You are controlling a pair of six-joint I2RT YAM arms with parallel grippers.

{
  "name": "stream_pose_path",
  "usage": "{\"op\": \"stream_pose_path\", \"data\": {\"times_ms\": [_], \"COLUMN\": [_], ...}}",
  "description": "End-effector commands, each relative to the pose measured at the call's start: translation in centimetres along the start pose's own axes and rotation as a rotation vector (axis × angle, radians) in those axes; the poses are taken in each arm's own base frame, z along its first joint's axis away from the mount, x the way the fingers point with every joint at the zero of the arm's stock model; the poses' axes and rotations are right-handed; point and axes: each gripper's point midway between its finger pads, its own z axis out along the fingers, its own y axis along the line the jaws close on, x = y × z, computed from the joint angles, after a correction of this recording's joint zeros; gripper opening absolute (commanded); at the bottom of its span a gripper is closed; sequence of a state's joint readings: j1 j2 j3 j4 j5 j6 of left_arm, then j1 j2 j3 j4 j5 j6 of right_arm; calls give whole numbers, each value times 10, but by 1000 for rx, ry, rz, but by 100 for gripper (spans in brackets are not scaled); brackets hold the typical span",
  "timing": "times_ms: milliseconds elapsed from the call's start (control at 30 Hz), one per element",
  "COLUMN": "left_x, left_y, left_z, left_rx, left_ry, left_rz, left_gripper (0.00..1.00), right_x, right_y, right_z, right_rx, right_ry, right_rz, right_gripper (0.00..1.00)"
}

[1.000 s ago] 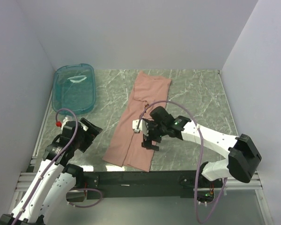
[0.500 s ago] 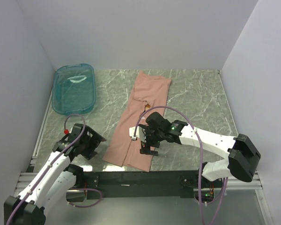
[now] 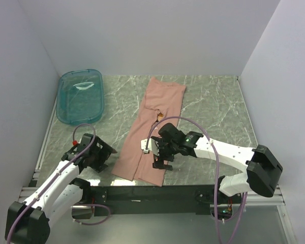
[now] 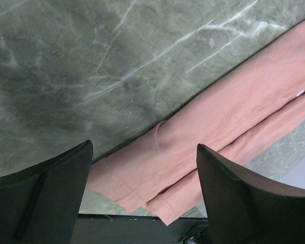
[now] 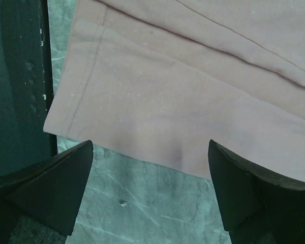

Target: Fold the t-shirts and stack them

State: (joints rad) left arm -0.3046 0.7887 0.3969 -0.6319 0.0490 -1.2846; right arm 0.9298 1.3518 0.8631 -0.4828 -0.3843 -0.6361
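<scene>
Both spread wide, the left gripper [image 3: 102,155] and right gripper [image 3: 161,163] flanked the dusty-pink cotton t-shirt [image 3: 162,99] — likely to pinch its near corners.

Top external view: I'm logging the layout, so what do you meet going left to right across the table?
The teal tub → dusty-pink t-shirt → right arm's black elbow block.

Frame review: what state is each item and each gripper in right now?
t-shirt: folded lengthwise into a long strip, lying flat on the table, not yet folded short.
teal tub: upright at the far left corner, appears empty.
left gripper: open, holding nothing, beside the t-shirt's near left edge.
right gripper: open, holding nothing, over the t-shirt's near end.
</scene>
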Motion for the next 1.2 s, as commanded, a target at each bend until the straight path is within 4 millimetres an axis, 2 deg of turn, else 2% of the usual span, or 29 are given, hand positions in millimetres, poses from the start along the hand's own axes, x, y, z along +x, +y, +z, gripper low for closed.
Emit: {"op": "stream_pose_path", "data": {"times_ms": [0,1167], "left_x": [0,1], "left_y": [-8,-8], "left_z": [4,12], "left_rx": [34,39], "left_ry": [4,10], "left_rz": [-3,0], "left_gripper": [88,87], "right_x": [-9,-7], "right_y": [-2,-1], "right_z": [1,6], "right_rx": [2,-26], "right_ry": [-23,-3], "right_rz": [-9,0], "right_gripper": [100,100]}}
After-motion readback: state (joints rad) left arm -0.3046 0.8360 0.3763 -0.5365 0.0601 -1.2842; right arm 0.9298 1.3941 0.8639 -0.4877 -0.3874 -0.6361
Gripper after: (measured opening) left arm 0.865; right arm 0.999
